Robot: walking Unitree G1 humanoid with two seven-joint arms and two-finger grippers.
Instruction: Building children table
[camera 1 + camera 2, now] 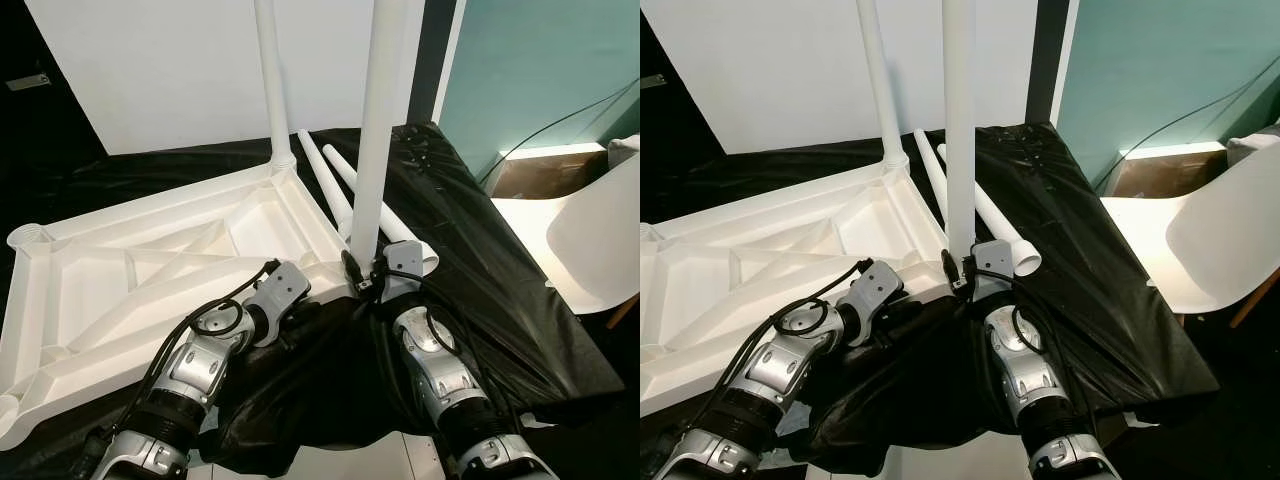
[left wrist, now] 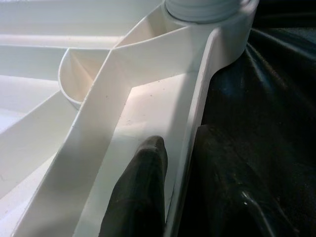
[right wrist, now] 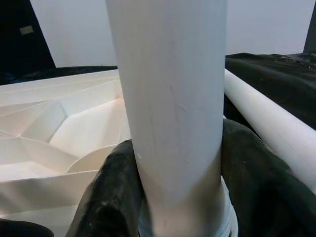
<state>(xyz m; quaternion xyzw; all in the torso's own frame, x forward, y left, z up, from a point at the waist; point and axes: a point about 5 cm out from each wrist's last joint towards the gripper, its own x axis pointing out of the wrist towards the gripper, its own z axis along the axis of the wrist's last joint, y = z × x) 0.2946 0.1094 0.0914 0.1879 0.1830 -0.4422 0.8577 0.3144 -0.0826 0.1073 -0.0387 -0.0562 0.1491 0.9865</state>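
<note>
Clamping the upright white leg [image 1: 375,150] just above its base, the right gripper [image 3: 173,197] has one black finger on each side of the tube, pressed against it. That leg stands in the near corner socket of the upturned white tabletop [image 1: 120,280], which lies on black sheeting [image 1: 480,270]. The left gripper [image 2: 173,168] straddles the tabletop's near rim close to that same corner, one finger [image 2: 143,187] inside the rim and the other outside, pinching the wall. A second leg [image 1: 272,80] stands upright in the far corner. Two loose legs [image 1: 330,190] lie side by side on the sheeting just beyond the held one. A white chair [image 1: 590,240] stands to the right.
</note>
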